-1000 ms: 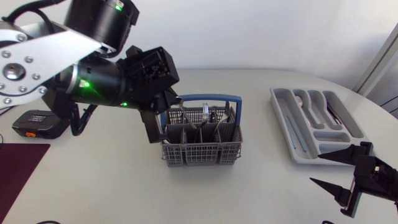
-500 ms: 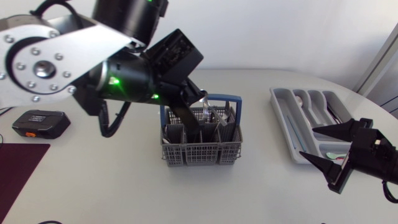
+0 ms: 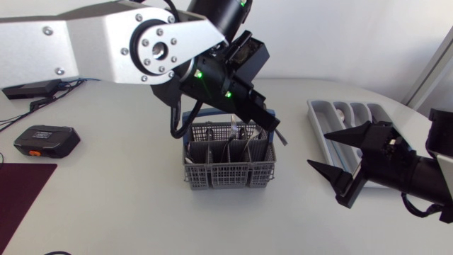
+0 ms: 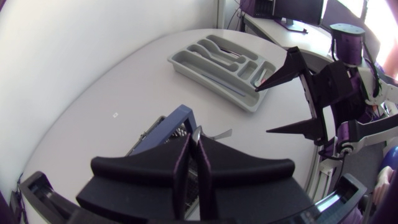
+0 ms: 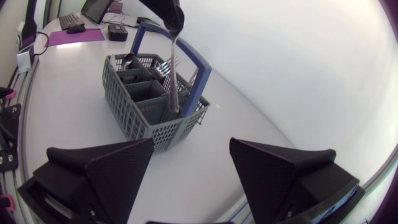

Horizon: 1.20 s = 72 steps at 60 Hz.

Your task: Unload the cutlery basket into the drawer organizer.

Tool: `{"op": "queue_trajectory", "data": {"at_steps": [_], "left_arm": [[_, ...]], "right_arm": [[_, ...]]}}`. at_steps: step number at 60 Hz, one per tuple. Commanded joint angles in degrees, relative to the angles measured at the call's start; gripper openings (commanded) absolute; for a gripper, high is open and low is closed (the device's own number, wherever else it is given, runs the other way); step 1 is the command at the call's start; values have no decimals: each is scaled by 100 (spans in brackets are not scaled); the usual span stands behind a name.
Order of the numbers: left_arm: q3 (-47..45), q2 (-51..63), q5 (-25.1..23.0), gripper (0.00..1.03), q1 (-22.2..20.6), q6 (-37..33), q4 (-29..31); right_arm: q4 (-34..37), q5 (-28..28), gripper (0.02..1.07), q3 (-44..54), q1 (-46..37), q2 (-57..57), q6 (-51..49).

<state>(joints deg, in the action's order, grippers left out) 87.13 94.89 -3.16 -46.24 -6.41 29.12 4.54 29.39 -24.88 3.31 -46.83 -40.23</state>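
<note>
A spoon (image 5: 175, 68) was lifted from the centre-frame basket (image 3: 228, 172), clamped in the left end effector (image 3: 274, 132). The right end effector (image 3: 338, 161), fingers apart, was brought before the organizer (image 3: 318, 119) at right. A transfer was judged imminent.

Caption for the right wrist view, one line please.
Left gripper holds a utensil above the basket; right gripper open.

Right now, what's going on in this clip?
The left claw is shut on a metal utensil, holding it over the grey cutlery basket, which has more cutlery inside. The right claw is open and empty, near the drawer organizer and facing the basket. The organizer already holds some pieces.
</note>
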Motion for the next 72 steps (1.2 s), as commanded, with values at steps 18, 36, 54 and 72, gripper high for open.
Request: {"op": "queue_trajectory", "data": {"at_steps": [18,36,54,72], "left_arm": [[770,592,-677,4,97,712,498],[963,697,-836,4,89,791,621],[990,706,-1003,4,159,914,674],[981,715,-1134,11,185,932,735]], "right_arm": [[-796,-1471,60,-517,1629,-511,911],[-1034,-2060,43,-895,2244,-1171,991],[-1034,-2341,15,-1115,2385,-1645,999],[-998,-2253,8,-1054,2393,-1610,999]]}}
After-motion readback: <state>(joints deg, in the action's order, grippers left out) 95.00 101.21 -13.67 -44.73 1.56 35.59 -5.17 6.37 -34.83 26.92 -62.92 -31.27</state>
